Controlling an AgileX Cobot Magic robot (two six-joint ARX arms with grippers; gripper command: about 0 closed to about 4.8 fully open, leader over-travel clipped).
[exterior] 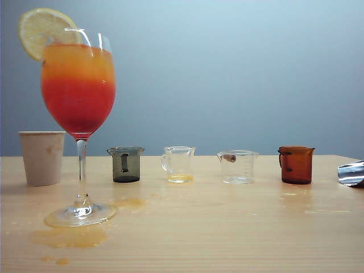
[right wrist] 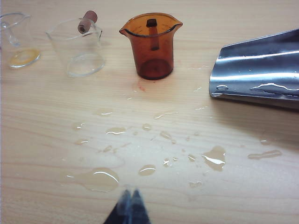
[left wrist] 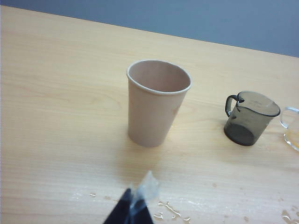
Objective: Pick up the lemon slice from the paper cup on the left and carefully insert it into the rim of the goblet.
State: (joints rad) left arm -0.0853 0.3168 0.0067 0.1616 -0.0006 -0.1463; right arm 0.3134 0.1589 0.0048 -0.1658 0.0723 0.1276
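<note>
The lemon slice point(exterior: 41, 31) sits on the goblet point(exterior: 78, 91) rim, upper left; cup point(left wrist: 156, 102) empty. Left claw point(left wrist: 133, 205) and right claw point(right wrist: 130, 203) are closed above the desk point(exterior: 227, 227).

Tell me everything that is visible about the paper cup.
The paper cup is a small, plain beige cup, tapered toward its base, with a rolled rim and no handle. A faint stain marks its side. It stands upright on the wooden table, at the far left of the row, beside the goblet but apart from it. As far as the left wrist view looks in, it seems empty. Nothing touches it; both grippers are clear of it.
</note>
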